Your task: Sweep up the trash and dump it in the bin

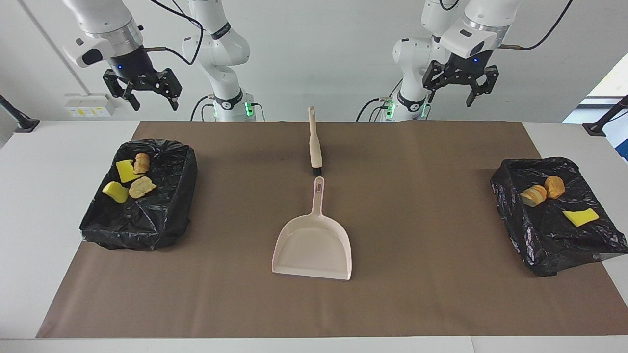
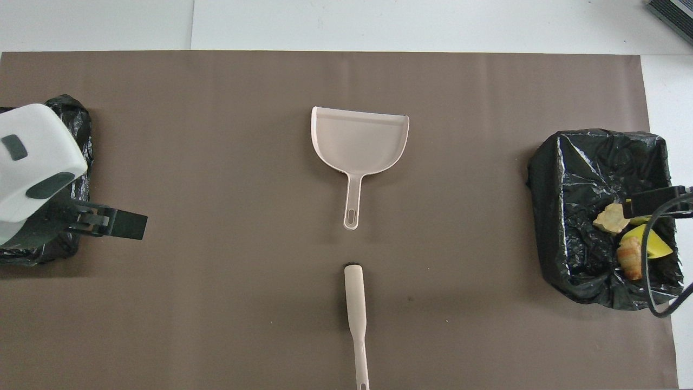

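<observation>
From the facing view we see all seven pieces of trash [image 1: 128,179] already lying in two bins lined with black bags: four in the bin at the right arm's end [image 1: 140,196] and three in the bin at the left arm's end [image 1: 554,215]. The overhead view hides most of that: the left arm's white housing covers nearly all of its bin there, and in the other bin we count only about three pieces, since the right gripper's finger overlaps them and the fourth may be hidden.

The pink dustpan [image 1: 314,242] lies flat at the middle of the brown mat [image 1: 417,294], its handle pointing toward the robots. The brush [image 1: 315,147] lies just nearer to the robots, in line with that handle, close to it but apart.

Both arms hang raised. The left gripper [image 1: 459,88] is in the air over the left arm's end of the table, its fingers spread wide and holding nothing. The right gripper [image 1: 147,94] is likewise up over the right arm's end, fingers apart and empty.
</observation>
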Available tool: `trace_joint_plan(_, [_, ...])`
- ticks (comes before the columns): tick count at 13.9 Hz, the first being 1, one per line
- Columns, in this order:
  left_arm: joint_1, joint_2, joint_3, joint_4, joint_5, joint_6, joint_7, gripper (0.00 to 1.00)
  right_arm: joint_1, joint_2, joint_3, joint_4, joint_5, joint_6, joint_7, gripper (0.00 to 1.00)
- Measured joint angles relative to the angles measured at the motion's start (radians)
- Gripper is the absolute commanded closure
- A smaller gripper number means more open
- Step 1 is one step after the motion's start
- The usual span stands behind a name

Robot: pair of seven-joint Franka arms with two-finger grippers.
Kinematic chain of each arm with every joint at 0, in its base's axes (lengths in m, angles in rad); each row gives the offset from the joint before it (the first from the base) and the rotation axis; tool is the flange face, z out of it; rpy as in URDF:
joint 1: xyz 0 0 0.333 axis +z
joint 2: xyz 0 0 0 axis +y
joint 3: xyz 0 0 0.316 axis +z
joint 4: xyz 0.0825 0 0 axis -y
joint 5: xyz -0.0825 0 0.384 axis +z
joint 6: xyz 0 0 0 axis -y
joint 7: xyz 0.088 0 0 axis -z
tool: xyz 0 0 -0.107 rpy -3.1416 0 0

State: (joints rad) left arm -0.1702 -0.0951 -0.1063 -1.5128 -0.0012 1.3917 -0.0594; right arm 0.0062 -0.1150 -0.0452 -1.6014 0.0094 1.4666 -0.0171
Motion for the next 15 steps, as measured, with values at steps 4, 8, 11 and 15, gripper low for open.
trace_joint_plan(4, [0.007, 0.071, -0.005, 0.105, -0.001, -0.054, 0.007, 0.00, 0.001, -0.005, 0.001, 0.000, 0.000, -0.018, 0.000, 0.00])
trace_joint_plan(8, [0.007, 0.078, -0.006, 0.120, -0.003, -0.053, 0.010, 0.00, 0.001, -0.009, 0.002, -0.005, 0.000, -0.018, 0.000, 0.00])
trace_joint_plan(11, [0.007, 0.075, -0.003, 0.120, -0.003, -0.050, 0.010, 0.00, 0.000, -0.009, -0.001, -0.008, -0.001, -0.018, 0.000, 0.00])
trace_joint_plan(15, [0.007, 0.074, 0.004, 0.120, -0.003, -0.039, 0.010, 0.00, -0.002, -0.010, -0.011, -0.008, -0.001, -0.017, 0.000, 0.00])
